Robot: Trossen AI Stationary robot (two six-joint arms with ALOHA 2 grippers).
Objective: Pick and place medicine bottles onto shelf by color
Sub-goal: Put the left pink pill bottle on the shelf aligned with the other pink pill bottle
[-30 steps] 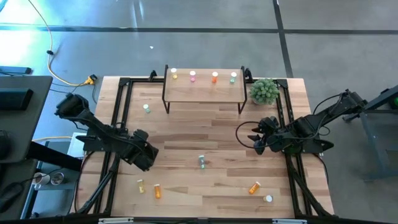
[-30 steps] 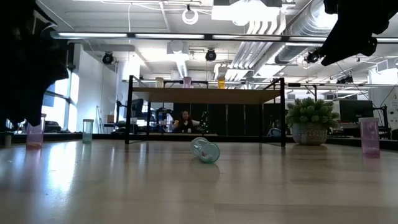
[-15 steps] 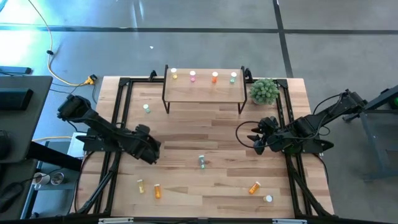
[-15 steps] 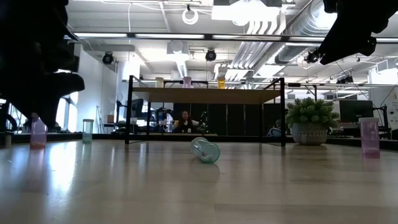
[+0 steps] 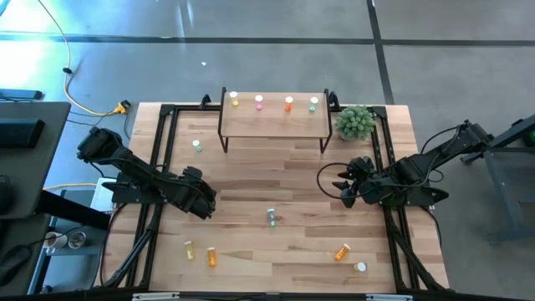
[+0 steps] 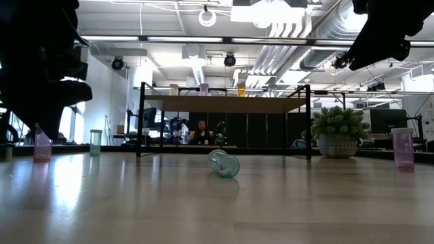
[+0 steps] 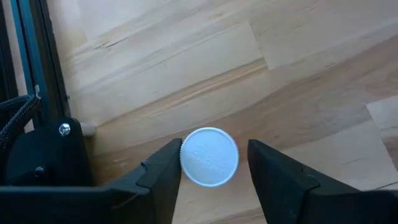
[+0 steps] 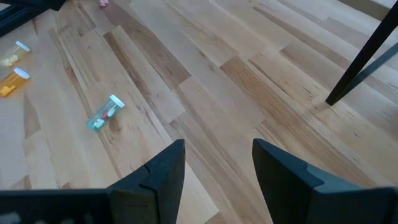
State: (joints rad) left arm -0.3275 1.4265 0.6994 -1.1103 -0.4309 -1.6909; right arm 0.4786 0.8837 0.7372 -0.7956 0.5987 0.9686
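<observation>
left tool [image 7: 211, 165] now as low as before, fingers open around an upright white-capped bottle [image 7: 209, 157], not gripping

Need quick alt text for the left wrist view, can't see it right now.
The left gripper angles down at an upright bottle's white cap, its two dark fingers flanking the cap on either side. Light-wood tabletop fills the rest.

left pincer [image 7: 211, 165] lowered, fingers parted, right pincer [image 8: 214, 163] raised, fingers apart
</observation>
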